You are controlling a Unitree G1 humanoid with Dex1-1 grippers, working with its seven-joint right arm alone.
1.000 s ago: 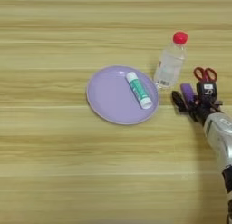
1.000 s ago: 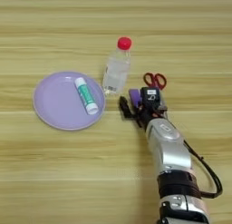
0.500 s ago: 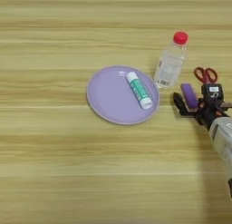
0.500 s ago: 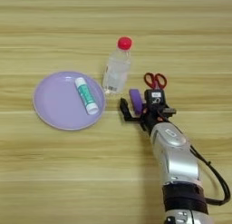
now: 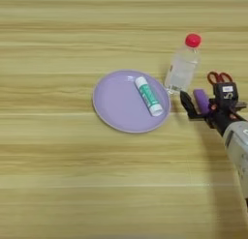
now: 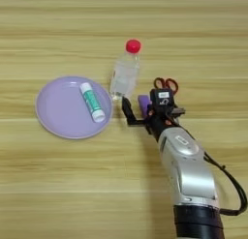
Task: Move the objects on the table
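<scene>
Counting: one bottle (image 6: 125, 72), one tube (image 6: 92, 102), one purple block (image 6: 143, 104), one plate (image 6: 58, 121).

The table (image 5: 58, 185) is light yellowish wood with lengthwise grain stripes. The plate (image 5: 114, 105) is pale lilac. The tube (image 5: 148, 96) is white with a green label. The bottle (image 5: 181, 66) is clear with a red cap. The block (image 5: 201, 101) is purple. The scissors (image 6: 166, 83) have red handles. The gripper (image 6: 140, 110) has black fingers on a silver forearm.
</scene>
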